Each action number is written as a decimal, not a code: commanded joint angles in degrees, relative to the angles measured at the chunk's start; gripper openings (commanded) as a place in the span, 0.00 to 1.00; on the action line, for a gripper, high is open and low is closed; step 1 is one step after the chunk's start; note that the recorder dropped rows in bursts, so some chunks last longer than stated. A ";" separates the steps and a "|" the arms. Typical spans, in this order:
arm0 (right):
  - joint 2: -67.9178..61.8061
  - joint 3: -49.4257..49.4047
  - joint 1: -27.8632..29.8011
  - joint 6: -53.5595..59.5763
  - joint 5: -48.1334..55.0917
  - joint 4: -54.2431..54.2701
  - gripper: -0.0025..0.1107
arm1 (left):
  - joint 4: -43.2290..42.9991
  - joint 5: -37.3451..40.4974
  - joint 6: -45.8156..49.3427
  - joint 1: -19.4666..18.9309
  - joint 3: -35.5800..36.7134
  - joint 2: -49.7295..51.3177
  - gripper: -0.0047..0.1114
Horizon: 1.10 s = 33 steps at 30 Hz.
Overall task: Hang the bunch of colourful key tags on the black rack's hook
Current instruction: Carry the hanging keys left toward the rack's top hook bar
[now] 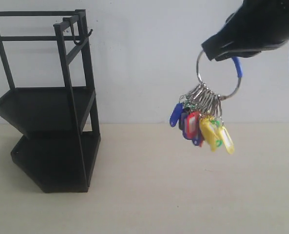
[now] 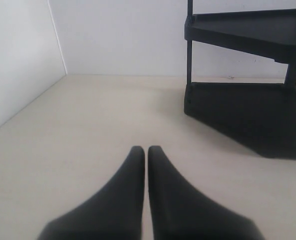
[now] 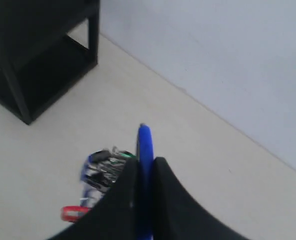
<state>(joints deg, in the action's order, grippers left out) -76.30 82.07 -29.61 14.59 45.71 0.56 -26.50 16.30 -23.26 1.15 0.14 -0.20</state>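
Note:
The colourful key tag bunch point(image 1: 202, 124) hangs in the air at the right, its yellow, red and blue tags dangling from a big silver ring with a blue loop point(image 1: 237, 67). My right gripper point(image 1: 217, 51) is shut on the top of that ring; the blue loop point(image 3: 145, 145) shows squeezed between its fingers, with tags point(image 3: 100, 172) below. The black rack point(image 1: 47, 102) stands at the left, its hook point(image 1: 81, 38) jutting from the top rail, well apart from the bunch. My left gripper point(image 2: 146, 150) is shut on nothing, well above the table out in front of the rack.
A pale table point(image 1: 159, 195) runs under everything, with a white wall point(image 1: 149, 48) behind. The rack's two angular trays point(image 1: 42, 105) hold nothing. A side wall point(image 2: 18, 60) stands close in the left wrist view.

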 commanded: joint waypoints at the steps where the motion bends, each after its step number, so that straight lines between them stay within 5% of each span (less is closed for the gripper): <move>1: -1.30 0.32 -5.80 6.41 -11.43 8.89 0.02 | -0.01 -0.03 -0.32 0.07 -0.14 0.20 0.08; 22: -18.81 0.42 -8.10 -2.20 -54.56 9.38 0.02 | -0.01 -0.03 -0.32 0.07 -0.14 0.20 0.08; 33: -28.49 11.27 -11.05 1.41 -52.93 9.38 0.02 | -0.01 -0.03 -0.32 0.07 -0.14 0.20 0.08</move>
<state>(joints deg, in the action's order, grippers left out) -103.64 91.02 -40.62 15.19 -6.30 9.97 -26.50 16.30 -23.26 1.15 0.14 -0.20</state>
